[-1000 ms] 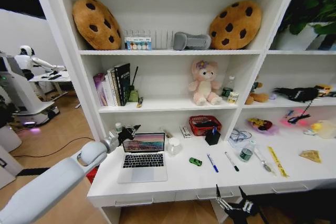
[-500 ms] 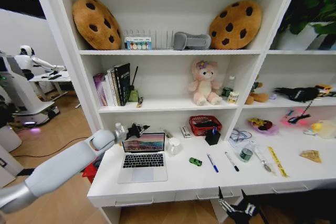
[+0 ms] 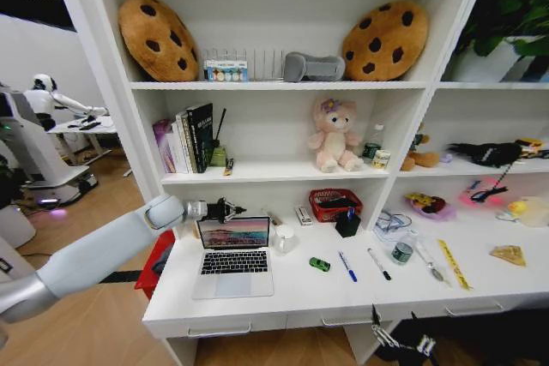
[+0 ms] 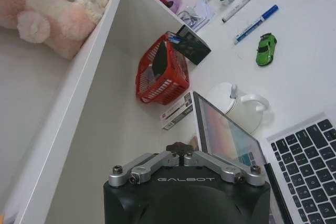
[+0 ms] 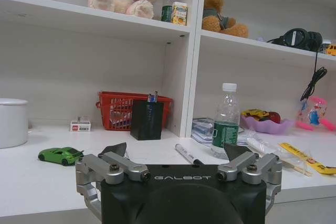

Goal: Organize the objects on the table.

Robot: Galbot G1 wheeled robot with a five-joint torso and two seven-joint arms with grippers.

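Nearest: right gripper [image 3: 399, 340] dropped lower below the table [image 3: 300, 297] front edge, fingers spread wide, empty, partly cut off by the frame bottom. Toy car [image 5: 60, 155] and pens [image 3: 346, 266] lying ahead of it, untouched. Farther in: left gripper [image 3: 227, 209] swung up and inward over the last second, now just above and behind the top edge of the open laptop [image 3: 233, 256] lid. Pinched narrow, holding nothing. Likely lining up to close the lid. Mug [image 4: 236, 111] just beyond the lid. Fingertip contact with lid hidden; cannot tell.
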